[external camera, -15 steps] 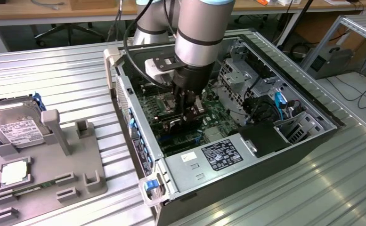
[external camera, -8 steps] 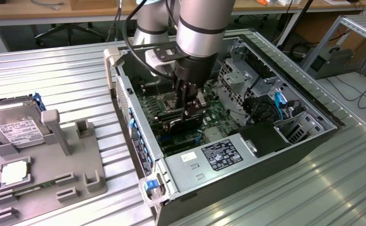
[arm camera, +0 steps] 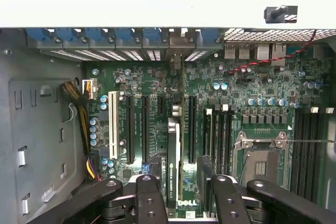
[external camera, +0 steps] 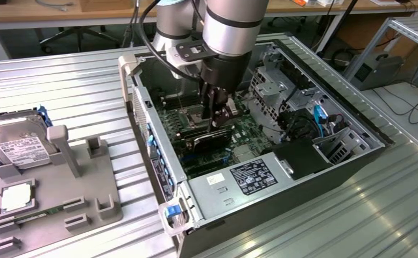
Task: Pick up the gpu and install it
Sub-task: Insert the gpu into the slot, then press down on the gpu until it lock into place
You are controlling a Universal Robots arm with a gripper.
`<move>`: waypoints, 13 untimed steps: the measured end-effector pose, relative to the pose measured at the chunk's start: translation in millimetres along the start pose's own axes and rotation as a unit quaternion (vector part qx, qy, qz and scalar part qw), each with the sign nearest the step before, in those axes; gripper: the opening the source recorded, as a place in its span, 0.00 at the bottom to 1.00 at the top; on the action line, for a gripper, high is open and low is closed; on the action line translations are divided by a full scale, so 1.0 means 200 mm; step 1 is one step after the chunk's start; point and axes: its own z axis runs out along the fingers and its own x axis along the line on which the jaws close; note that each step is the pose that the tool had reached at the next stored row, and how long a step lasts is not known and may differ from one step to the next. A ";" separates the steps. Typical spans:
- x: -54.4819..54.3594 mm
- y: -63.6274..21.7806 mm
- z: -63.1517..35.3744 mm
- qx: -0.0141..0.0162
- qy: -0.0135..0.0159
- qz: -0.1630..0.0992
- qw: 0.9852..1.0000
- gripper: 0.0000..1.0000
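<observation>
Exterior view: high, angled down at the open PC case [external camera: 266, 140] on the table [external camera: 65, 86], mid-range. Wrist view: close, straight down at the motherboard [arm camera: 210, 93], hand [arm camera: 181, 192] at lower frame. Both share the motherboard.

Off-task items I see on the ribbed metal bench [external camera: 72, 80]

A silver hard drive with white label [external camera: 16, 141] leans in the grey plastic fixture tray [external camera: 51, 199], beside the open black computer case [external camera: 352, 161].

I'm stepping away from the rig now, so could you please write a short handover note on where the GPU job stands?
Gripper: open, jaws either side of the gpu, directly above it inside the computer case.
Gpu: standing edge-on in a motherboard slot, bracket end toward the rear slot covers.
Done: card picked up and brought into the slot.
Left: whether it is fully seated cannot be told.
Hard drive sits on the grey fixture outside.
</observation>
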 end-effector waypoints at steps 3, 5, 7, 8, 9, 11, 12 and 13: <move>0.00 0.000 0.000 0.000 0.000 0.000 1.000 0.41; 0.00 0.000 0.000 0.000 0.000 0.000 1.000 0.41; 0.00 0.000 -0.001 0.000 0.000 0.000 1.000 0.41; 0.00 0.000 0.000 0.000 0.000 0.000 1.000 0.41; 0.00 0.000 0.000 0.000 0.000 0.000 1.000 0.41; 0.00 0.000 0.000 0.000 0.000 0.000 1.000 0.41; 0.00 0.000 0.000 0.000 0.000 0.000 1.000 0.41; 0.00 0.000 0.000 0.000 0.000 0.000 1.000 0.41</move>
